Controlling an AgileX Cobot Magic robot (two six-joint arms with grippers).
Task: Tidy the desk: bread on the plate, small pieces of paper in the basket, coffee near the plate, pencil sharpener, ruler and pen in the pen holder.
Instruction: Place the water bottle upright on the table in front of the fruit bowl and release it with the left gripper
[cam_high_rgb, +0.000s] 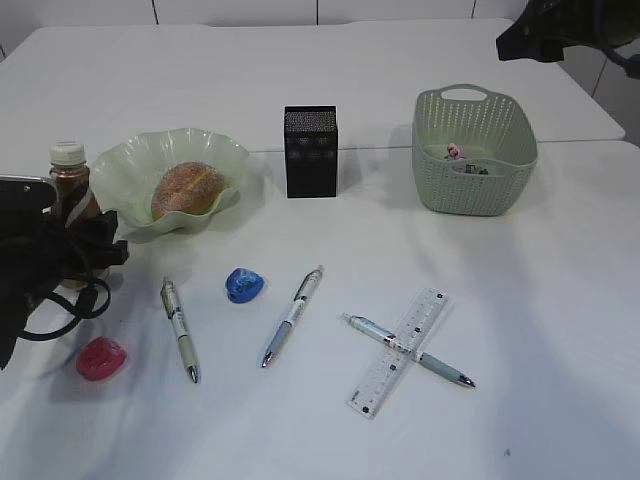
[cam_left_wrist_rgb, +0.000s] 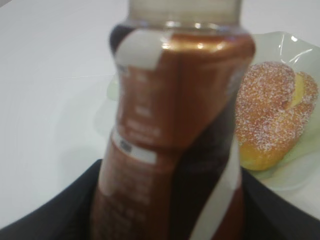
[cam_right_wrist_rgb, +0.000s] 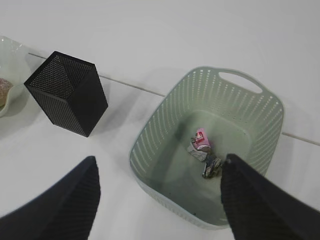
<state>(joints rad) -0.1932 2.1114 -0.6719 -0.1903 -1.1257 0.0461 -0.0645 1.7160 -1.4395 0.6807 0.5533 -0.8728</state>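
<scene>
The coffee (cam_high_rgb: 70, 175) stands upright on the desk (cam_high_rgb: 540, 400), just left of the plate (cam_high_rgb: 135, 165) that holds the bread (cam_high_rgb: 188, 190). My left gripper (cam_high_rgb: 70, 245) straddles the bottle's lower half. In the left wrist view the coffee (cam_left_wrist_rgb: 170, 125) fills the space between the fingers (cam_left_wrist_rgb: 75, 210), and whether they press it does not show. My right gripper (cam_right_wrist_rgb: 160, 159) hangs open and empty over the basket (cam_right_wrist_rgb: 165, 125), where paper scraps (cam_right_wrist_rgb: 202, 145) lie. The ruler (cam_high_rgb: 385, 375) lies under one pen (cam_high_rgb: 445, 370). The pen holder (cam_high_rgb: 311, 150) stands at centre back.
Two more pens (cam_high_rgb: 180, 328) (cam_high_rgb: 292, 315) lie in front of the plate. A blue pencil sharpener (cam_high_rgb: 243, 284) sits between them and a pink one (cam_high_rgb: 101, 358) lies near my left arm. The right arm (cam_high_rgb: 560, 30) is high at the back right.
</scene>
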